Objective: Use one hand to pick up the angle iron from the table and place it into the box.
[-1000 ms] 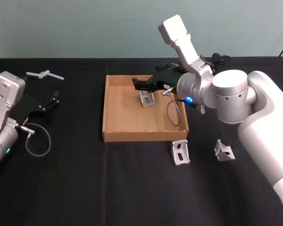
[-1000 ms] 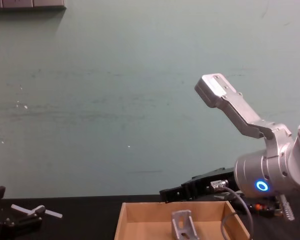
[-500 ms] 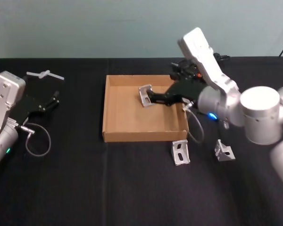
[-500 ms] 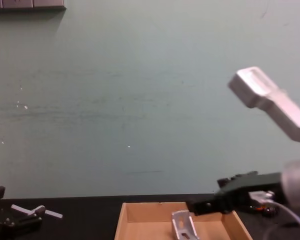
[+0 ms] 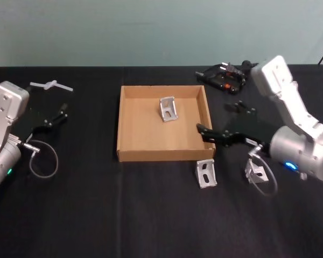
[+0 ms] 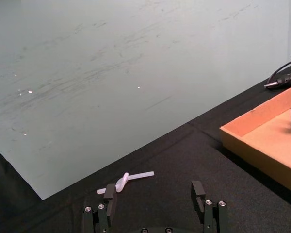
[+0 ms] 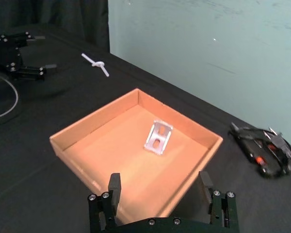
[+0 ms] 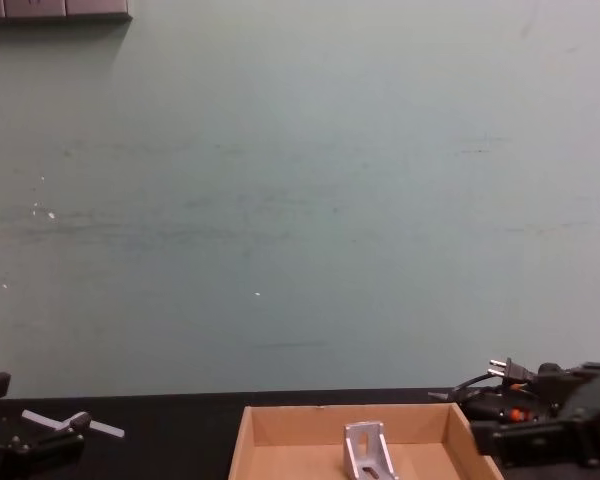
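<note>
While hovering at right wall of box (image 5: pixel 120 123), near its front corner: right gripper (image 5: pixel 204 134), fingers spread apart, gripping nothing. Angle iron (image 5: pixel 168 109) standing inside box, toward back wall, about mid-width, clear of the walls. On table (image 5: pixel 124 209), outside box by front right corner: second angle iron (image 5: pixel 206 173) just beside front wall, third angle iron (image 5: pixel 255 172) further right. Left gripper (image 5: pixel 62 114) parked at table's left side, well apart from box, fingers apart, empty. Black plug lead (image 5: pixel 226 75) behind box.
</note>
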Robot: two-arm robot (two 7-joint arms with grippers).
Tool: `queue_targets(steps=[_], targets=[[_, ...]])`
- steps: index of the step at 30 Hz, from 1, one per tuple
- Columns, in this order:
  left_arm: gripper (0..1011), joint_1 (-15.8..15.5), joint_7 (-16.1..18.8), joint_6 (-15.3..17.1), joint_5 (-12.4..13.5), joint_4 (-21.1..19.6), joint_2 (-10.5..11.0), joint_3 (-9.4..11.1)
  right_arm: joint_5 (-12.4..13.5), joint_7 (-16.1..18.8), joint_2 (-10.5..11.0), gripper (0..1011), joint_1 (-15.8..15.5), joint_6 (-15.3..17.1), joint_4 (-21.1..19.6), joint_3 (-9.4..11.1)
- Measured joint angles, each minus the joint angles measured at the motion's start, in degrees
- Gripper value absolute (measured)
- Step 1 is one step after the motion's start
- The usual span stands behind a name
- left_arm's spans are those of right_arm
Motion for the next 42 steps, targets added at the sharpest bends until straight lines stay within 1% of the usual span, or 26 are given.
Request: queue_targets(steps=[1, 3, 4, 5, 7, 9, 10, 13, 14, 16, 18, 19, 20, 21, 22, 23, 24, 25, 26, 29, 30, 33, 35, 42], targets=[[1005, 0.0, 0.0, 0.0, 0.0, 0.0, 0.0, 0.0, 0.4, -0.5, 0.6, 1002, -1.5, 0.2, -1.6, 0.7], [1005, 0.0, 0.0, 0.0, 0.0, 0.0, 0.0, 0.0, 0.8, -1.0, 1.2, 1002, -3.0, 0.5, -3.2, 1.5], [1005, 0.0, 0.0, 0.0, 0.0, 0.0, 0.0, 0.0, 1.3, -1.6, 1.8, 1000, -4.7, 0.6, -4.9, 2.5], [1005, 0.0, 0.0, 0.0, 0.0, 0.0, 0.0, 0.0, 1.5, -1.9, 2.0, 1002, -5.5, 0.6, -5.5, 3.0], [1005, 0.0, 0.0, 0.0, 0.0, 0.0, 0.0, 0.0, 2.2, -2.9, 2.5, 1000, -7.9, 0.7, -7.6, 4.6], [1005, 0.0, 0.0, 0.0, 0.0, 0.0, 0.0, 0.0, 2.5, -3.4, 2.8, 1000, -9.4, 0.7, -8.7, 5.5], [1005, 0.0, 0.0, 0.0, 0.0, 0.0, 0.0, 0.0, 2.9, -3.7, 3.1, 1000, -10.6, 0.7, -9.6, 6.3], [1005, 0.0, 0.0, 0.0, 0.0, 0.0, 0.0, 0.0, 3.4, -4.2, 3.4, 1000, -12.5, 0.6, -10.8, 7.5], [1005, 0.0, 0.0, 0.0, 0.0, 0.0, 0.0, 0.0, 3.7, -4.5, 3.7, 1002, -13.5, 0.7, -11.4, 8.3], [1005, 0.0, 0.0, 0.0, 0.0, 0.0, 0.0, 0.0, 4.1, -4.7, 3.8, 1002, -14.3, 1.1, -12.0, 8.9], [1005, 0.0, 0.0, 0.0, 0.0, 0.0, 0.0, 0.0, 4.6, -5.0, 4.0, 1002, -15.1, 2.0, -12.4, 9.6], [1005, 0.0, 0.0, 0.0, 0.0, 0.0, 0.0, 0.0, 4.9, -5.1, 4.2, 1002, -15.3, 3.1, -12.6, 9.9], [1005, 0.0, 0.0, 0.0, 0.0, 0.0, 0.0, 0.0, 4.9, -5.1, 4.2, 1002, -15.3, 3.1, -12.6, 9.9], [1005, 0.0, 0.0, 0.0, 0.0, 0.0, 0.0, 0.0, 5.1, -5.2, 4.3, 1000, -15.3, 3.8, -12.7, 10.0], [1005, 0.0, 0.0, 0.0, 0.0, 0.0, 0.0, 0.0, 5.5, -5.3, 4.4, 1000, -15.3, 5.5, -12.8, 10.2], [1005, 0.0, 0.0, 0.0, 0.0, 0.0, 0.0, 0.0, 5.7, -5.4, 4.5, 1002, -15.3, 6.4, -12.9, 10.3], [1005, 0.0, 0.0, 0.0, 0.0, 0.0, 0.0, 0.0, 6.0, -5.7, 4.6, 1000, -15.2, 8.6, -13.0, 10.3], [1005, 0.0, 0.0, 0.0, 0.0, 0.0, 0.0, 0.0, 6.1, -5.9, 4.6, 1000, -15.2, 9.5, -13.0, 10.3], [1005, 0.0, 0.0, 0.0, 0.0, 0.0, 0.0, 0.0, 6.4, -6.3, 4.6, 1002, -15.0, 11.9, -13.1, 10.4], [1005, 0.0, 0.0, 0.0, 0.0, 0.0, 0.0, 0.0, 6.8, -6.8, 4.4, 1002, -14.9, 15.0, -13.2, 10.4], [1005, 0.0, 0.0, 0.0, 0.0, 0.0, 0.0, 0.0, 6.8, -7.1, 4.3, 1000, -14.8, 16.6, -13.3, 10.4], [1005, 0.0, 0.0, 0.0, 0.0, 0.0, 0.0, 0.0, 6.6, -7.4, 4.1, 1002, -14.8, 18.9, -13.4, 10.0], [1005, 0.0, 0.0, 0.0, 0.0, 0.0, 0.0, 0.0, 6.0, -7.5, 4.2, 1000, -14.7, 19.8, -13.4, 9.5], [1005, 0.0, 0.0, 0.0, 0.0, 0.0, 0.0, 0.0, 3.9, -7.7, 3.9, 1000, -15.0, 21.2, -13.1, 8.0]])
